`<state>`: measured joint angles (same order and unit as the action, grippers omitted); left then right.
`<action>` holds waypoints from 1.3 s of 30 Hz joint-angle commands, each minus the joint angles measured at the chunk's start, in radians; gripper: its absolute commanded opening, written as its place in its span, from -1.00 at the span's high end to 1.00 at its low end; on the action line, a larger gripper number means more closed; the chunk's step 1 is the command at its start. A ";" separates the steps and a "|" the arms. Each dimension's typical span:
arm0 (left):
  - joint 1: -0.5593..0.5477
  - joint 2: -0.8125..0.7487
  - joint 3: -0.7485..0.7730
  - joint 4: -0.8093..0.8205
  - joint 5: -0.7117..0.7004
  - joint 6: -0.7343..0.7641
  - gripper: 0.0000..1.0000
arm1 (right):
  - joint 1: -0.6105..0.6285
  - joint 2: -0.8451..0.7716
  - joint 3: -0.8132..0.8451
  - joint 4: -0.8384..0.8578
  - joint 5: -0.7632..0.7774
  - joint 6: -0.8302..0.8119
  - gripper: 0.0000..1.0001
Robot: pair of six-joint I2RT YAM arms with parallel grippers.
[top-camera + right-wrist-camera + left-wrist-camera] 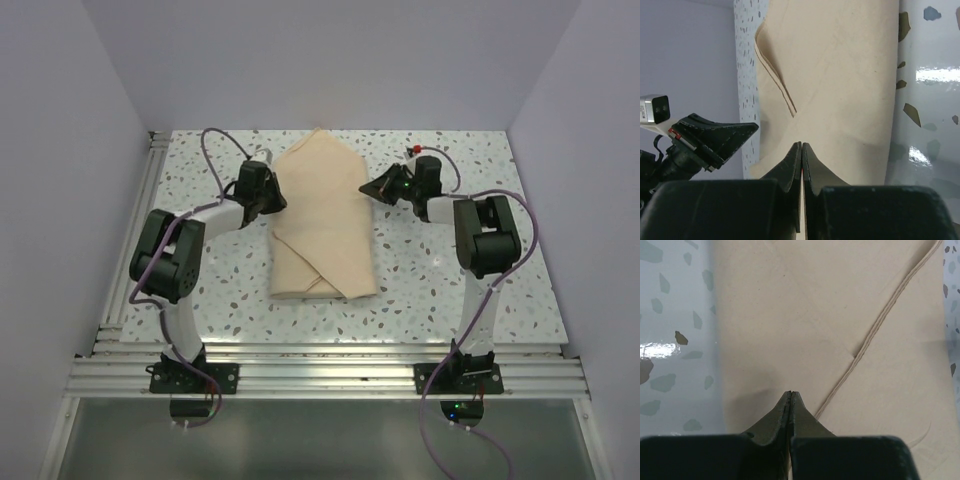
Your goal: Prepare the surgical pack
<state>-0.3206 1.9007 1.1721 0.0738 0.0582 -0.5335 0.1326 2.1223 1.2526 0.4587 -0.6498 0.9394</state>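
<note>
The surgical pack is a folded tan cloth bundle lying in the middle of the speckled table, its pointed flap at the far end. The steel tray, scissors, forceps and packets are out of view. My left gripper is shut with nothing visible between its jaws, at the bundle's upper left edge. In the left wrist view its tips hover over the cloth near a hemmed fold line. My right gripper is shut at the bundle's upper right edge. Its tips point across the cloth toward the left gripper.
The speckled white table is boxed in by white walls at the left, back and right. An aluminium rail frame runs along the near edge, where the arm bases are bolted. Cables loop over both arms.
</note>
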 commanded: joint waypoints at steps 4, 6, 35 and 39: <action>0.084 0.050 -0.032 0.133 0.043 -0.066 1.00 | -0.001 0.064 -0.033 0.077 -0.021 -0.013 1.00; 0.097 0.078 -0.029 0.139 0.039 -0.066 1.00 | -0.002 0.086 -0.035 0.064 -0.001 -0.017 1.00; 0.158 0.319 0.253 0.101 0.061 -0.069 1.00 | -0.030 0.261 0.318 -0.147 0.062 -0.007 1.00; 0.178 0.365 0.297 0.104 0.089 -0.079 1.00 | -0.034 0.318 0.395 -0.190 0.072 -0.007 1.00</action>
<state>-0.1730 2.2112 1.4216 0.1967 0.1383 -0.6090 0.1078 2.4145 1.5814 0.3214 -0.5964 0.9421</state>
